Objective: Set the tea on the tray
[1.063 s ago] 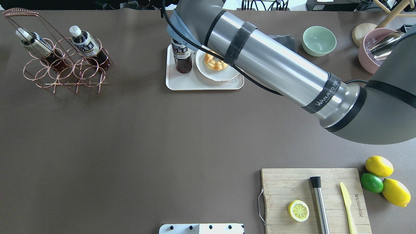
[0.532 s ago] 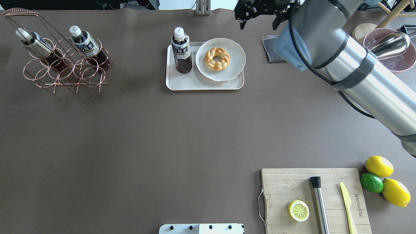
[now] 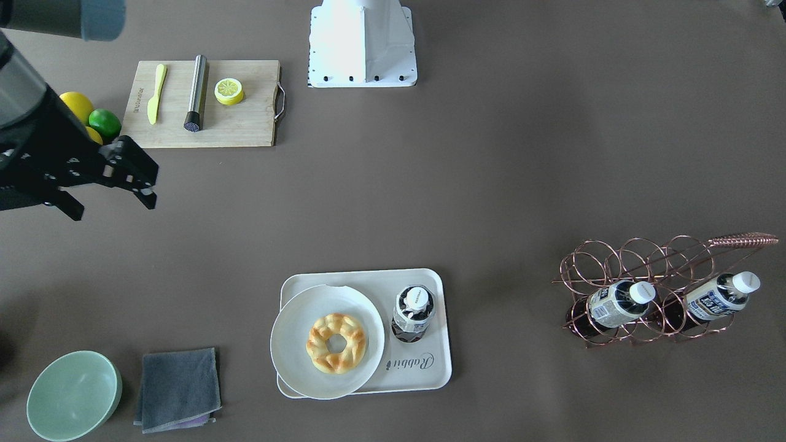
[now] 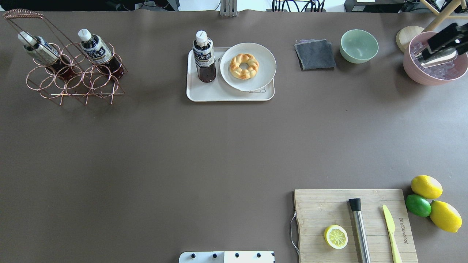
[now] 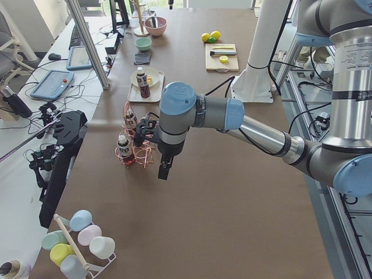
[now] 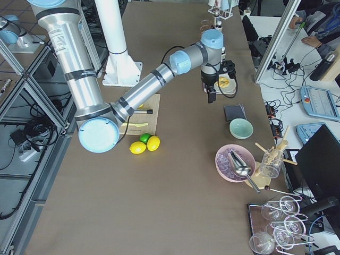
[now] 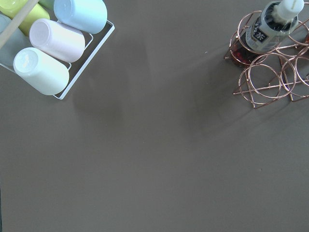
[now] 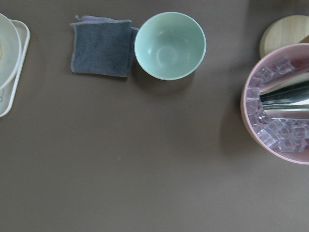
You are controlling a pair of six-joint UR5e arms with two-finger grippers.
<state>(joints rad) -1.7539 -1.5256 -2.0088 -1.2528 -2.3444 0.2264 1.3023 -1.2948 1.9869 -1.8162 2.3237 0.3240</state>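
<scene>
The tea bottle (image 4: 204,58) stands upright on the left part of the off-white tray (image 4: 219,95), with nothing holding it. It also shows in the front-facing view (image 3: 412,313), next to the tray's "Rabbit" word (image 3: 410,362). My right gripper (image 3: 110,205) is open and empty, raised well off to the tray's right. Its fingers (image 4: 444,36) show over the pink bowl in the overhead view. My left gripper (image 5: 164,170) hangs beside the copper rack, and it is open.
Two alike bottles (image 4: 95,46) lie in the copper rack (image 4: 73,76). A white plate (image 4: 267,62) with a doughnut (image 4: 244,66) sits on the tray. To the right are a grey cloth (image 4: 314,54), green bowl (image 4: 359,45) and pink ice bowl (image 4: 435,78). A cutting board (image 4: 314,208) lies at the front right.
My right arm, which reached over the tray, has swung away to the right with its gripper open. The bottle stays standing on the tray.
</scene>
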